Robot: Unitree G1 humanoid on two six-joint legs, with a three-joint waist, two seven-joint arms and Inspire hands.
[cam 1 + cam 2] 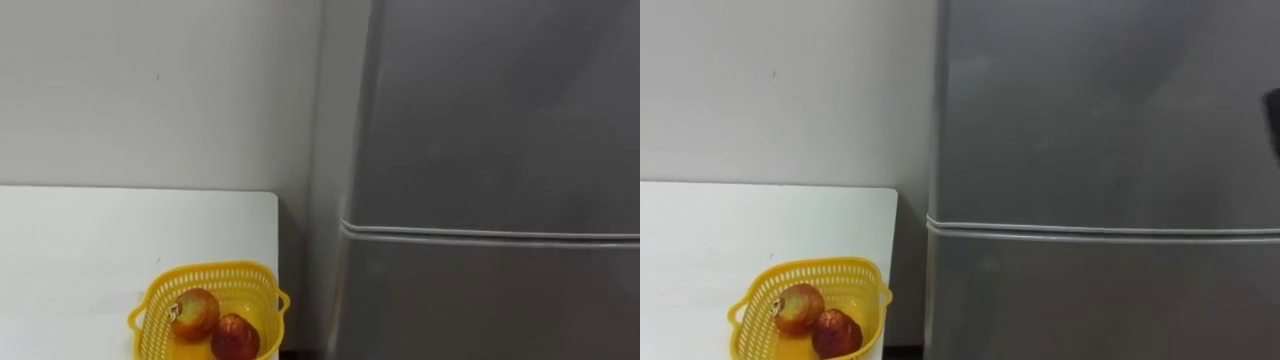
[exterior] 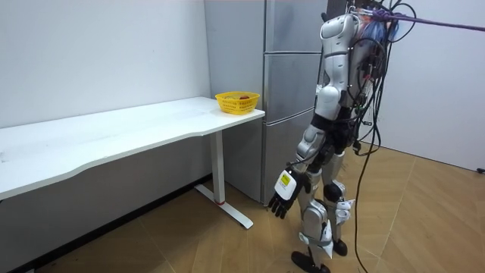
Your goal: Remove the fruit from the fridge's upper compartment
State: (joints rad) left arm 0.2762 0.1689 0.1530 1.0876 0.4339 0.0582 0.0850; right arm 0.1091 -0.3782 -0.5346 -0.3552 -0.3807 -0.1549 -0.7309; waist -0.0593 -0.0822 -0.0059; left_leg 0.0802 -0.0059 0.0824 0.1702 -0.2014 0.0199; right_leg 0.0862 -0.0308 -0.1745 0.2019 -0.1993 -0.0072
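A white bench [image 1: 80, 250] carries a yellow basket [image 1: 215, 268] holding two apples [image 1: 195, 312] near its corner. To its right stands the grey fridge [image 1: 480, 120], its upper door shut and its contents hidden. The robot faces it, left hand [image 2: 285, 193] hanging low with fingers loosely spread.

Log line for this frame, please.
stance: facing fridge | doors: shut | left hand: open, hanging at side | basket: on table, two fruits inside

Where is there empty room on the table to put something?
The white table is bare between the wall and the yellow basket, and everywhere left of it. Crowded spot: the corner by the fridge, where the basket holds two red fruits.
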